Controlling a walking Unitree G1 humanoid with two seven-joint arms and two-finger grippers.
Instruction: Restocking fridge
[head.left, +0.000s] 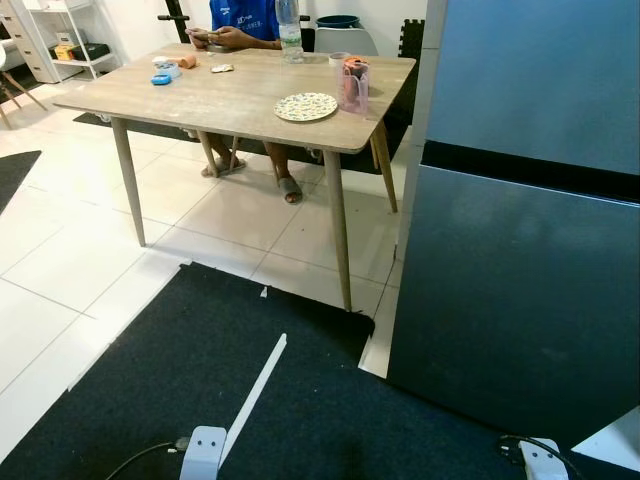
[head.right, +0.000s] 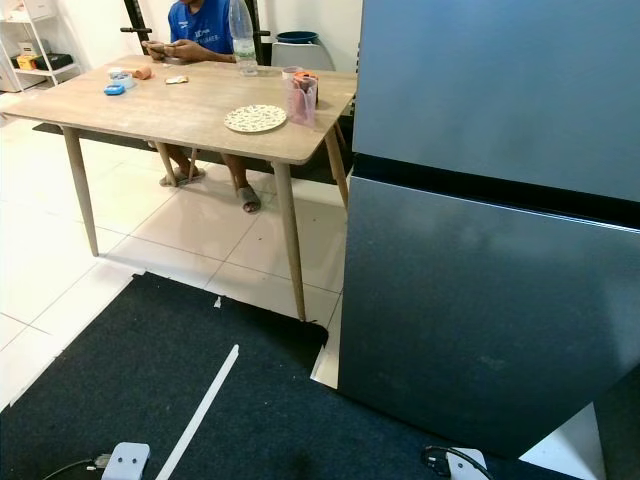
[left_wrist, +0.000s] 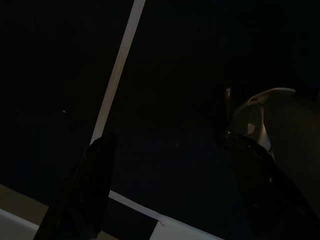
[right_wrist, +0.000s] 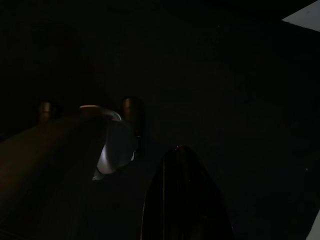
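Fridge (head.left: 520, 260) at frame right stands closed; bottle (head.left: 289, 30) waits on the table (head.left: 220, 100), upper left; left gripper (left_wrist: 170, 165) fingers spread, right gripper's (right_wrist: 185, 195) unclear

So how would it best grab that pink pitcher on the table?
Probably around the body of the pink pitcher, below its open rim, coming level from the near table edge. It stands upright close to that corner, with the flat plate and a small cup beside it, so a sideways pinch looks crowded on one side. Its handle can't be made out.
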